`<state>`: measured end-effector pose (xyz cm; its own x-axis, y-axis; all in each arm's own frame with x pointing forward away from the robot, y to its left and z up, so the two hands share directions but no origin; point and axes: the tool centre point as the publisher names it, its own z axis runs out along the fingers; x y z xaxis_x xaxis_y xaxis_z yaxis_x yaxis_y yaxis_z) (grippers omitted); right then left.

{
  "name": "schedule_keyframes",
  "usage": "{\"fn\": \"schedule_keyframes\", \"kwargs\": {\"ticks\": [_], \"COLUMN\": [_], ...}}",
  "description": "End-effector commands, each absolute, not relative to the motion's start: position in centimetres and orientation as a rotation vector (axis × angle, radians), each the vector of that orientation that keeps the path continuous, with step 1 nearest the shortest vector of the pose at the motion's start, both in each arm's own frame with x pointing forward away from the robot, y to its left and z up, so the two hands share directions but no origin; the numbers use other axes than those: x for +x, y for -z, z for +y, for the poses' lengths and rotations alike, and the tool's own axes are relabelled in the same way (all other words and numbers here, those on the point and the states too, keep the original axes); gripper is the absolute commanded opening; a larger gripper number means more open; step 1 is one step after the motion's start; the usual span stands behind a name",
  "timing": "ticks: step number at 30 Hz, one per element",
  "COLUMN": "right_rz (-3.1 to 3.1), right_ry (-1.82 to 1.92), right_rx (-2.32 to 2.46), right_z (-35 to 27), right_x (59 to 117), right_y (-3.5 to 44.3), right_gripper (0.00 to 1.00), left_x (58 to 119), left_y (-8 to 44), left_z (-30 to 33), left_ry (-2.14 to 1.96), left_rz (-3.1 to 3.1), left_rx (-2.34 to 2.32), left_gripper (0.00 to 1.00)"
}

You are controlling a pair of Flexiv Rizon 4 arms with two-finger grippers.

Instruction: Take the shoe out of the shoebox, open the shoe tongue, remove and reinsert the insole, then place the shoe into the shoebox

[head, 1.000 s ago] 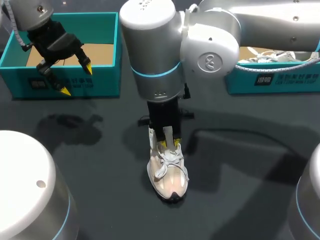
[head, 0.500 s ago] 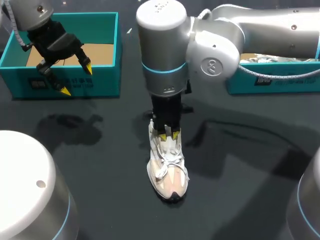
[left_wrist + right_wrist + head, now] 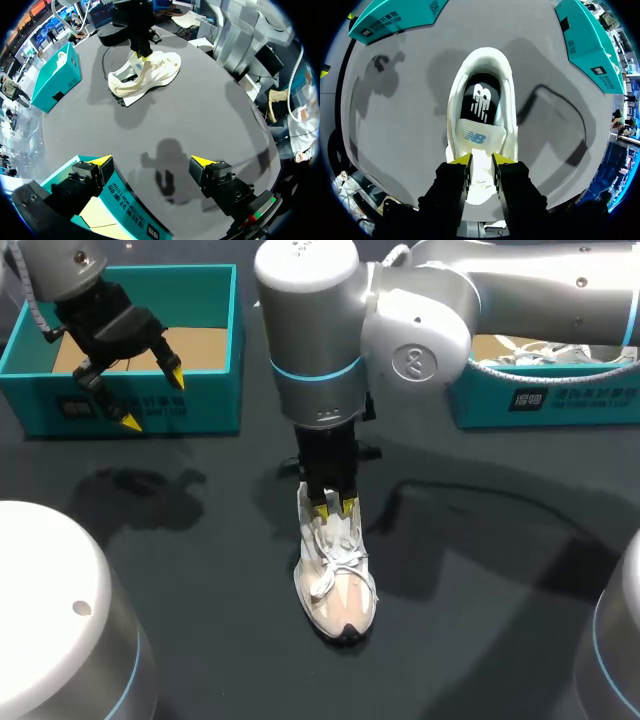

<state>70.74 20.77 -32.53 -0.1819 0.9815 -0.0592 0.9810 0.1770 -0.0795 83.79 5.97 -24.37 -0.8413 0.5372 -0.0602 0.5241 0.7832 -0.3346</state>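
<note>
A cream sneaker [image 3: 336,585] stands on the dark table, toe toward the near edge. My right gripper [image 3: 333,506] comes down from above and is shut on the shoe tongue [image 3: 481,172], which sits pinched between its yellow fingertips [image 3: 461,159]. Ahead of the right gripper [image 3: 481,160], the shoe's mouth [image 3: 481,80] gapes and the black insole [image 3: 481,100] lies inside. My left gripper [image 3: 150,395] hangs open over the front wall of the teal shoebox [image 3: 200,405] at the back left, holding nothing. From the left gripper [image 3: 152,161], the sneaker [image 3: 147,75] lies far ahead.
A second teal box [image 3: 545,395] with white contents stands at the back right, also seen as the teal box [image 3: 55,77] beyond the shoe. A dark shadow [image 3: 555,107] curves across the table beside the sneaker.
My right arm's wrist swung slightly right, then back left, and its gripper rose a little along the tongue while keeping hold. The left arm has stayed still.
</note>
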Motion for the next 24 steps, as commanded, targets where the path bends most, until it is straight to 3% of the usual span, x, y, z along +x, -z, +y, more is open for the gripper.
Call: {"fn": "schedule_keyframes", "kwargs": {"ticks": [1,7,15,19,22,24], "right_rz": [-2.394,-2.386,-2.537,-2.729,-2.918,-3.002], "right_ry": [-0.150,-0.126,-0.164,-0.192,-0.240,-0.257], "right_rx": [-1.961,-1.929,-1.879,-1.688,-1.428,-1.276], "right_z": [20.9,20.8,21.7,22.5,22.6,22.8], "right_x": [72.0,72.4,71.6,71.9,72.5,72.8], "right_y": [34.8,35.7,29.9,27.6,26.6,26.0], "right_gripper": [0.24,0.25,0.29,0.39,0.54,0.77], "left_x": [83.8,83.8,83.8,83.8,83.8,83.8], "left_y": [24.4,24.4,24.4,24.4,24.4,24.4], "left_z": [6.0,6.0,6.0,6.0,6.0,6.0], "left_ry": [-0.529,-0.529,-0.529,-0.529,-0.529,-0.529], "left_rz": [-2.930,-2.930,-2.930,-2.930,-2.930,-2.930], "left_rx": [-0.873,-0.873,-0.873,-0.873,-0.873,-0.873], "left_gripper": [1.00,1.00,1.00,1.00,1.00,1.00]}}
